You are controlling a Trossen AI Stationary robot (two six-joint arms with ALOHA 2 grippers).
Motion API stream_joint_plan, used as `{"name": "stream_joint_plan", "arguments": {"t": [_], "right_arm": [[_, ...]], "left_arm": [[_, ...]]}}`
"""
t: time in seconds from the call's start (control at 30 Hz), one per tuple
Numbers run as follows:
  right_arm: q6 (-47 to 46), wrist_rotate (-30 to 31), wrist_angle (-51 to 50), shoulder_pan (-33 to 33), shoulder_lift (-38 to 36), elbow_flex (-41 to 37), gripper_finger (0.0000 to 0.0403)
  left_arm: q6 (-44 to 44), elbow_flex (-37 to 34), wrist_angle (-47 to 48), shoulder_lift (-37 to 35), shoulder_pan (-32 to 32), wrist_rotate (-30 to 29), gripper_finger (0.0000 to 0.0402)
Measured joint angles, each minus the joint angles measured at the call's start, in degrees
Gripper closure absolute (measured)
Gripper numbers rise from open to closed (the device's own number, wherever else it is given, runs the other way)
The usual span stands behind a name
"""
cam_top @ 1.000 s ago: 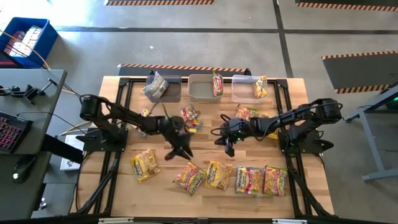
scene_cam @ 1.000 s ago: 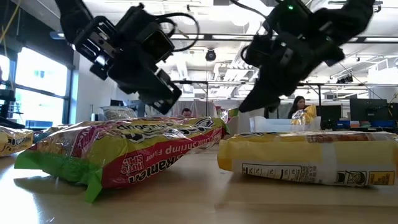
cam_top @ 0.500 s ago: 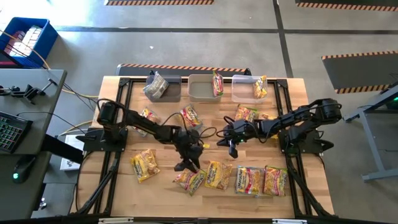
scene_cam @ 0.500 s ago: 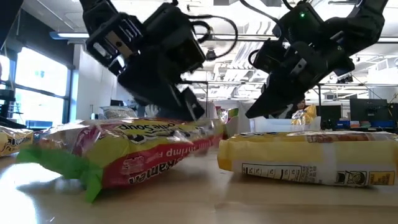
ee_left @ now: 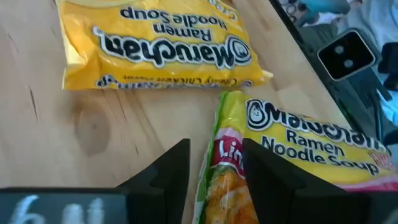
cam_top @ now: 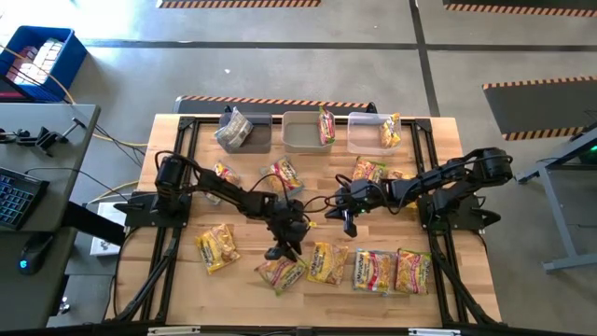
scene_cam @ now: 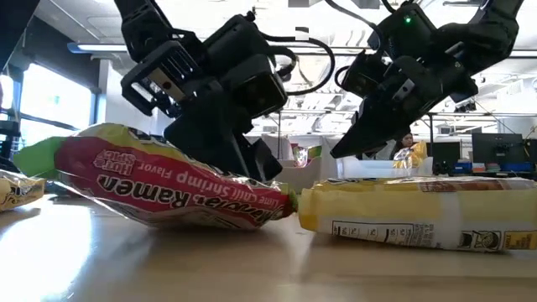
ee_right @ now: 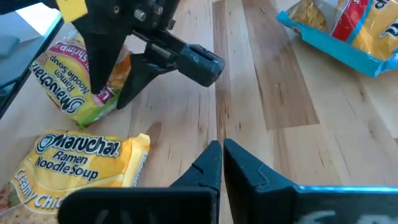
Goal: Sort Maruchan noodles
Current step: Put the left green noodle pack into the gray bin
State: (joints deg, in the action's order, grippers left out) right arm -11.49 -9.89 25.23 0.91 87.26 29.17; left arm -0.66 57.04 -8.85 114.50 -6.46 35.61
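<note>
My left gripper is low over the table's near middle, closing on a lime chili shrimp noodle packet, yellow with pink and green print. It also shows in the low view. My right gripper hovers shut and empty to the right of it, above bare wood. More yellow packets lie flat along the near edge, and another lies at the left. Others lie farther back. My left gripper has the packet's green-bordered edge between its two fingers, slanting down from the far side. The packet sits tilted: its left end is raised off the table and its right end rests on the wood.
Three bins stand along the far edge: the left holds a silvery packet, the middle and the right hold one packet each. A plain yellow packet lies close beside the lime chili shrimp one. A blue-edged packet lies beyond my right gripper.
My left gripper has gone toward the table's near edge and right, down onto the lime chili shrimp packet, and is closing on its edge. The packet, flat a second ago, is now tipped up with its left end raised.
</note>
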Motion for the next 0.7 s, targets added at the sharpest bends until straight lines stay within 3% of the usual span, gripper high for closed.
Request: {"name": "stream_joint_plan", "arguments": {"t": [0.27, 0.53, 0.7], "right_arm": [[0.0, 0.0, 0.4, 0.0, 0.0, 0.0, 0.0399], [0.0, 3.6, 0.4, 0.0, 0.0, 0.0, 0.0399], [-2.5, 7.9, 1.1, 0.0, 0.0, 0.0, 0.0396]], "left_arm": [[-8.6, 0.0, 5.3, -1.3, 1.0, 3.1, 0.0389], [-13.5, -0.3, 13.0, -8.2, 7.0, 0.6, 0.04], [-11.8, -2.7, 11.1, -12.5, 11.2, 0.2, 0.0401]]}}
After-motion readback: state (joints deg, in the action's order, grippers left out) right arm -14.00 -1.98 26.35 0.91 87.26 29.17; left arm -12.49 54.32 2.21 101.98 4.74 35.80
